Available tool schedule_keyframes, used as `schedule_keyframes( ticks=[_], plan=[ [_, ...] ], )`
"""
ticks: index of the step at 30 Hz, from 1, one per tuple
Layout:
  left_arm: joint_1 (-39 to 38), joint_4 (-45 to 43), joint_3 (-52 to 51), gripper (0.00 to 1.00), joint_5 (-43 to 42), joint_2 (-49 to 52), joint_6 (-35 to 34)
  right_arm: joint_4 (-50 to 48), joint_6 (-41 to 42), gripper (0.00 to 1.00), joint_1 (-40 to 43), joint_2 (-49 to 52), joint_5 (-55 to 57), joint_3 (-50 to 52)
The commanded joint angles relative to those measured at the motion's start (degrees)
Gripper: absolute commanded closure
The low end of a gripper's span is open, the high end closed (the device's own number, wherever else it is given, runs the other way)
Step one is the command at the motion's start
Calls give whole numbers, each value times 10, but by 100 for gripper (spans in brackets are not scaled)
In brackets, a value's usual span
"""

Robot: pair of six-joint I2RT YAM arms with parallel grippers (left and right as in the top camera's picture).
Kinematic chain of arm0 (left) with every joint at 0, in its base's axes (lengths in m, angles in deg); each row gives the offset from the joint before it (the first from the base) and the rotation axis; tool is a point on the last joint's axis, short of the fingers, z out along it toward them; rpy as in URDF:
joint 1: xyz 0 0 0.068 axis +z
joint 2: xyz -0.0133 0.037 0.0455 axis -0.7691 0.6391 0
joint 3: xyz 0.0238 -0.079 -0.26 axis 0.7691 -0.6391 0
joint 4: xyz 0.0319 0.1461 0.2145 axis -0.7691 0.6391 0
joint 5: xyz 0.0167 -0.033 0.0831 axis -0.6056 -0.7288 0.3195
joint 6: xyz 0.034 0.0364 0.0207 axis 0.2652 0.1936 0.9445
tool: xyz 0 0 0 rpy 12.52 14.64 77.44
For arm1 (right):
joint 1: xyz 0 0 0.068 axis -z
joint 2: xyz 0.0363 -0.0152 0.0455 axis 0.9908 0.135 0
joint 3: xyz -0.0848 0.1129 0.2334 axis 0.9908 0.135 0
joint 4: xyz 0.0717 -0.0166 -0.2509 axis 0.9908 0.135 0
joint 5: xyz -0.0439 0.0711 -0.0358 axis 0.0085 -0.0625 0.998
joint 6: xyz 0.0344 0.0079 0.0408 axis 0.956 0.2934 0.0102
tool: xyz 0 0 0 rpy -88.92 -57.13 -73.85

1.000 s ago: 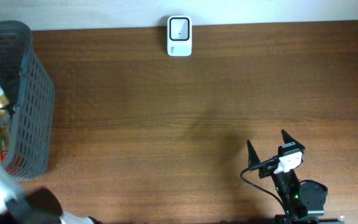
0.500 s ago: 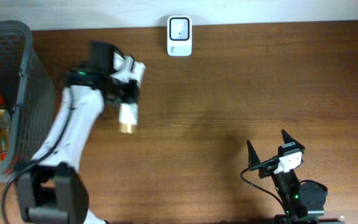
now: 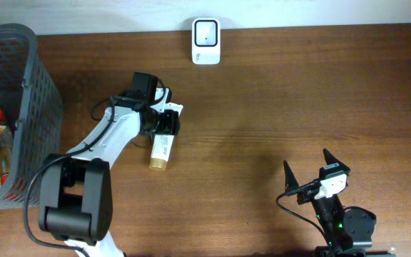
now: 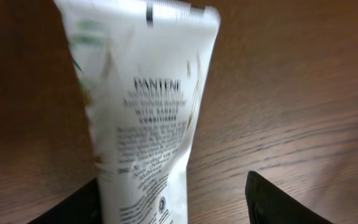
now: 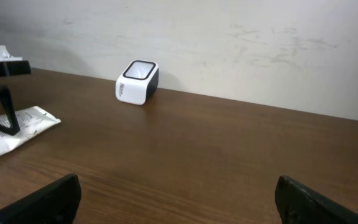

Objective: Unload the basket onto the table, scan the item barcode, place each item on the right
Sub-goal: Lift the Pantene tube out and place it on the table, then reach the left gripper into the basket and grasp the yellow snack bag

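- Left claw (image 3: 167, 127), seen from overhead, stands spread over the crimped end of the white plastic conditioner tube with a gold cap (image 3: 160, 151). The tube lies flat on the brown wooden worktop (image 3: 277, 100), well apart from the small white barcode scanner (image 3: 206, 41) at the far edge. Right claw (image 3: 307, 165) hangs spread and empty near the front edge. Nothing pinches the tube, so a lift begun now would likely leave it behind.
- From the left wrist, the tube (image 4: 145, 106) lies between the fingers (image 4: 278, 202), and this one is clearly apart from it. The print faces up but is blurred, and I cannot find the barcode. A grip taken blind could turn the wrong face to the scanner.
- From the right wrist, the scanner (image 5: 137, 82) shows its window tilted upward, and the tube (image 5: 11, 127) looks thin and soft at its flat end. Pinching there could make it fold or slip, and the capped end could droop away from the window.
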Motion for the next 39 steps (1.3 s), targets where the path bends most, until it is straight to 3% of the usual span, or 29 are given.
schedule_keyframes(
  ticks=[1, 4, 7, 13, 16, 22, 31, 39],
  plan=[
    [0, 29, 72, 26, 22, -69, 3, 1, 2, 1, 4, -4, -2, 4],
    [0, 52, 107, 19, 56, -110, 3, 1, 2, 1, 4, -4, -2, 4],
    [22, 93, 164, 6, 101, -167, 6, 1, 2, 1, 4, -4, -2, 4],
    [155, 189, 350, 4, 103, -222, 27, 1, 2, 1, 4, -4, -2, 4],
    [258, 216, 443, 4, 103, -223, 27, 1, 2, 1, 4, -4, -2, 4],
    [365, 235, 455, 4, 103, -212, 32, 1, 2, 1, 4, -4, -2, 4],
    [376, 189, 461, 6, 143, -211, 52, 1, 2, 1, 4, -4, -1, 4],
    [404, 232, 461, 4, 148, -166, 74, 1, 2, 1, 4, -4, -2, 4]
  ],
)
